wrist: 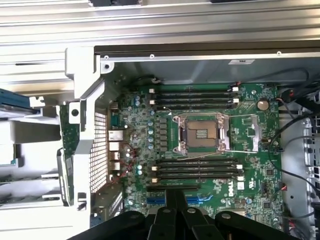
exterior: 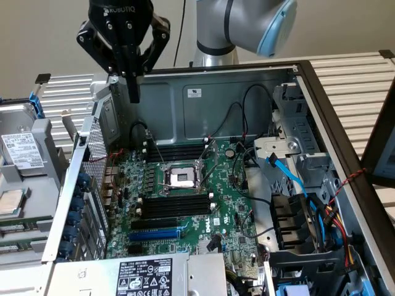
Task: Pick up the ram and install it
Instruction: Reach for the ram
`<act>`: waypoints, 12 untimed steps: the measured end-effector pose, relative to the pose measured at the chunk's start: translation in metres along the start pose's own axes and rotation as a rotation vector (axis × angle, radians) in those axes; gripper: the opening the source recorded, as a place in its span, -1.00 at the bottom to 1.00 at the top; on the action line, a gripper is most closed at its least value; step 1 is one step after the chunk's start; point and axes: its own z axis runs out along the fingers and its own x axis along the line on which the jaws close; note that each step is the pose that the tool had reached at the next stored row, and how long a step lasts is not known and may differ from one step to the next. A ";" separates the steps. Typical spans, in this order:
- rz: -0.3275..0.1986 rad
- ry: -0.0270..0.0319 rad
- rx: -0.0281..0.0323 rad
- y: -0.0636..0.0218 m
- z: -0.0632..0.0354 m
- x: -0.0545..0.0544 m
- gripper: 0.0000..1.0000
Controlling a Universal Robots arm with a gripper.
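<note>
Slatted grey metal forms the surface [exterior: 352, 74] under an open computer case [exterior: 247, 92]. Its green motherboard [exterior: 228, 209] lies face up, with the processor socket [exterior: 182, 179] near the middle. Long black memory slots [exterior: 176, 206] run along two opposite sides of the socket, and all of them look empty.

The tool [exterior: 134, 97] hangs high over the corner of the case behind the socket, close to the perforated rear panel [exterior: 95, 154]. Its fingers are pressed together with nothing between them.

The ram [exterior: 13, 223] seems to be the thin green strip lying outside the case, beyond the rear panel from the socket and just below a silver drive [exterior: 21, 154]. That reading is not certain.

Judged from this, the step in hand is the pick-up, and it has hardly begun. To do it well, the tool would need to spread its fingers before coming down. It should close on the stick's long edges, not on the chips or the contact edge, and take it at mid-length so it hangs level. A straight lift would keep it clear of the parts lying beside it. The socket's thin wire levers [exterior: 207, 157] reach across the slots nearest the socket, so a low sweep there could snag.
</note>
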 end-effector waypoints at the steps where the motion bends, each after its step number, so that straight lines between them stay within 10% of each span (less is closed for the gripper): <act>1: 0.000 0.0025 0.0001 -0.0005 0.0000 0.004 -0.77; 12: 0.001 0.0204 0.0006 -0.0067 -0.0004 0.054 -0.77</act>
